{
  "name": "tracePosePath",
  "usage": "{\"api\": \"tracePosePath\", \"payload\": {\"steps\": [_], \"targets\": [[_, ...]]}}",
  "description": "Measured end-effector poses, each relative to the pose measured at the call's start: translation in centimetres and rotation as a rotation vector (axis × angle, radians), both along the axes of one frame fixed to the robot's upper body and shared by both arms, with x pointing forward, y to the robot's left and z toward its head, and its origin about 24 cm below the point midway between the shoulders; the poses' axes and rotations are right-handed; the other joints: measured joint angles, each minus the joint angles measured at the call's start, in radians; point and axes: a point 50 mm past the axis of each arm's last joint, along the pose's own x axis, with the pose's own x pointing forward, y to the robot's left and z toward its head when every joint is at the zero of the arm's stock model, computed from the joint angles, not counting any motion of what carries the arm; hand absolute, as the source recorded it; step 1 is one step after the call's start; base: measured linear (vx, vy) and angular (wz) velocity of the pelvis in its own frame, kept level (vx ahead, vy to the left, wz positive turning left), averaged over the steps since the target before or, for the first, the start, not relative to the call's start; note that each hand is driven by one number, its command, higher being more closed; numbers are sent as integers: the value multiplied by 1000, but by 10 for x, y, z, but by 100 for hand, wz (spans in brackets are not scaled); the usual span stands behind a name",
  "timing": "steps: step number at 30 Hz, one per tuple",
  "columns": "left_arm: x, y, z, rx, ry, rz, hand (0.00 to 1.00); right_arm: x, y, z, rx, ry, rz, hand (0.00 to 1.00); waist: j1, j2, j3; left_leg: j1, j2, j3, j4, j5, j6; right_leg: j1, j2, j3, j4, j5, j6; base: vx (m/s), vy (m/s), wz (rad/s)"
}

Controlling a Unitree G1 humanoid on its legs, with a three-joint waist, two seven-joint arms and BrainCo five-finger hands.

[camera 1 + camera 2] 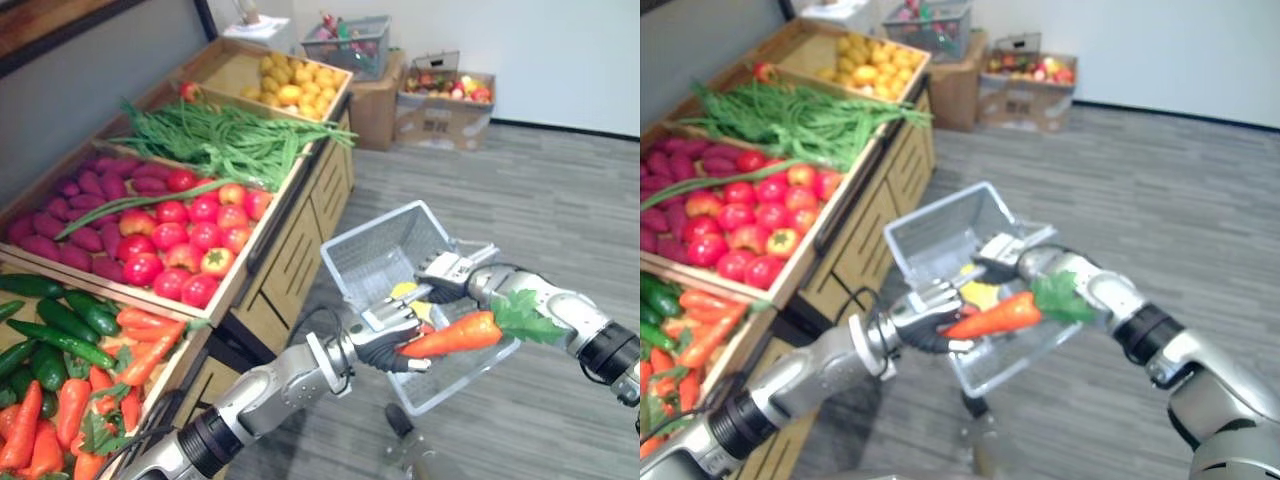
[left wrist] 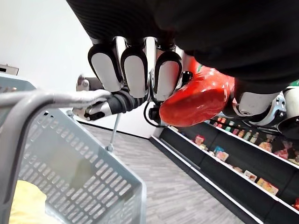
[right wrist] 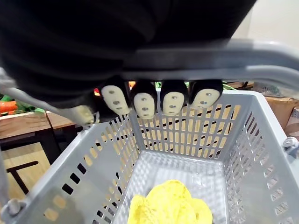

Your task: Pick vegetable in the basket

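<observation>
Nearest, grips the carrot [image 1: 455, 335] in the left hand [image 1: 385, 338], fingers and thumb curled round its pointed end. Holds it about level over the near rim of the basket [image 1: 372, 250]: long axis left to right, tip left, leafy top right. Beyond, hooks the right hand [image 1: 450, 272] round the basket's handle [image 3: 233, 58], fingers bent over it. Shows a yellow item [image 3: 170, 205] already lying inside. Looks well along: pick done, with lowering in and letting go left.
</observation>
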Motion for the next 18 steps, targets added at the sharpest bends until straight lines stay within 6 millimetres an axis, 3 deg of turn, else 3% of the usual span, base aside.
{"api": "tracePosePath", "payload": {"steps": [9,18], "targets": [[-1,-2,-5,23,19,-14,100,-2,2,9,15,-8,26,100,1,1,18,-13,9,22,17,-3,3,-16,-2,1,0,2,2,0,1,-1],[12,-22,-31,13,132,49,100,-3,16,18,60,-37,65,100,0,-6,25,-16,12,17,29,-14,2,-13,-9,-6,0,1,3,3,2,1]]}}
